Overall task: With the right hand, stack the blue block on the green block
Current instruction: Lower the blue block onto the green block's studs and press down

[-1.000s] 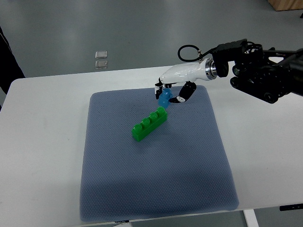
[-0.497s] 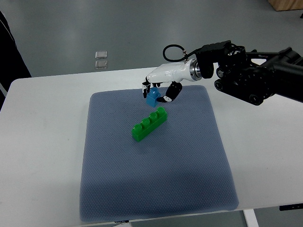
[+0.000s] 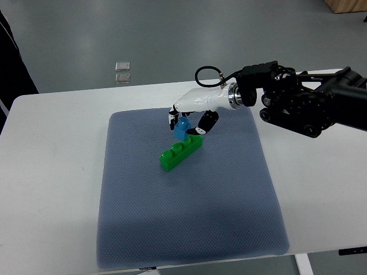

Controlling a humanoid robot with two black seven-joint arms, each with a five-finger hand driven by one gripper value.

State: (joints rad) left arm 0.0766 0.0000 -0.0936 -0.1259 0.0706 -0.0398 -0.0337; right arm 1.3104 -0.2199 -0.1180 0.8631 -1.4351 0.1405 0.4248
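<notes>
We count one blue block [image 3: 182, 129] and one green block [image 3: 180, 152] out here, both over the grey mat [image 3: 183, 217] that covers the middle of the white counter [image 3: 51, 172]. One robot arm is in play, coming in from the right edge, black at the forearm and white at the palm; the left arm does not show at all.

Our right hand [image 3: 189, 117] sits over the far part of the mat, with its fingers [image 3: 172, 118] curled down and pinching the blue block between them. We see dark fingertips on the block's left and a thumb [image 3: 205, 123] closing in from its right, so the block sits right in the grip, just under the white palm.

The green block is a long brick with a row of four studs, lying diagonally on the mat, its far-right end pointing up toward the hand. The blue block hangs just at that far-right end, a touch to the far-left of it; whether the two are touching, we cannot tell from this angle.

Beyond the counter, on the grey floor, two small pale squares [image 3: 123, 71] lie one behind the other.
</notes>
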